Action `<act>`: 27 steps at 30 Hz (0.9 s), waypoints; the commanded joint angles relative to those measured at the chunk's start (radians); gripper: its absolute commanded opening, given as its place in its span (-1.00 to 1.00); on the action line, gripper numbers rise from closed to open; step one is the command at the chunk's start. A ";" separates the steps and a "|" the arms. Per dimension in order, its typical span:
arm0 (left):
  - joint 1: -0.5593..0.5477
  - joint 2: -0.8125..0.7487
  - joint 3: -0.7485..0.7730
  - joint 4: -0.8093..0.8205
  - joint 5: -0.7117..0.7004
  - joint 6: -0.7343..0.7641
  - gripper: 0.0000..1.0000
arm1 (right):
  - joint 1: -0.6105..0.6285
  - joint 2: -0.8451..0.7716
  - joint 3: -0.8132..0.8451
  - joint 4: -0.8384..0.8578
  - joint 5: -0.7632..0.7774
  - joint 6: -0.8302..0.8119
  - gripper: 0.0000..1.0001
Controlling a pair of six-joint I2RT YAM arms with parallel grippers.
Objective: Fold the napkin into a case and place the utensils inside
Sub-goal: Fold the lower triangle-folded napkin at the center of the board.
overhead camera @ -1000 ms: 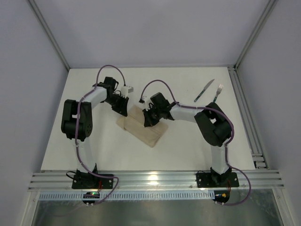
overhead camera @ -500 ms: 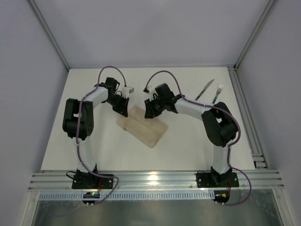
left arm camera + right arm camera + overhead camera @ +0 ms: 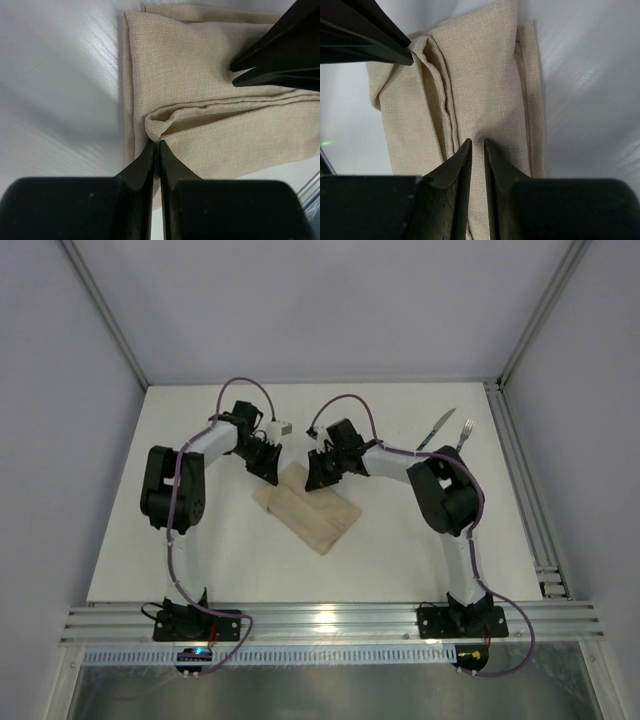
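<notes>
The beige napkin (image 3: 318,518) lies folded into a narrow oblong in mid-table. My left gripper (image 3: 268,474) is at its far left corner. In the left wrist view that gripper (image 3: 156,142) is shut on a puckered bit of the napkin's (image 3: 200,65) upper fold. My right gripper (image 3: 314,480) is at the far end too. Its tips (image 3: 477,142) rest on the napkin (image 3: 485,75) a narrow gap apart, with flat cloth showing between them. The knife (image 3: 433,432) and fork (image 3: 462,436) lie side by side at the far right, untouched.
An aluminium rail (image 3: 520,480) runs along the table's right edge, close to the cutlery. The two grippers sit close together; the left gripper's fingers (image 3: 370,30) show in the right wrist view, and the right gripper's fingers (image 3: 280,55) show in the left wrist view.
The right gripper has drawn back from the napkin's middle to its far end, opening and then narrowing. The left gripper has shifted slightly right and shut on the fold.
</notes>
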 commanded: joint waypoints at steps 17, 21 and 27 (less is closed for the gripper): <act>-0.017 0.055 0.053 0.001 -0.015 -0.063 -0.85 | 0.059 -0.113 -0.067 0.101 0.008 -0.062 -0.35; -0.017 0.052 0.050 0.001 -0.013 -0.063 -0.85 | 0.078 -0.087 -0.067 0.092 0.034 -0.073 -0.27; -0.015 0.047 0.048 0.005 -0.007 -0.063 -0.82 | 0.098 -0.051 -0.066 0.035 0.126 -0.094 -0.29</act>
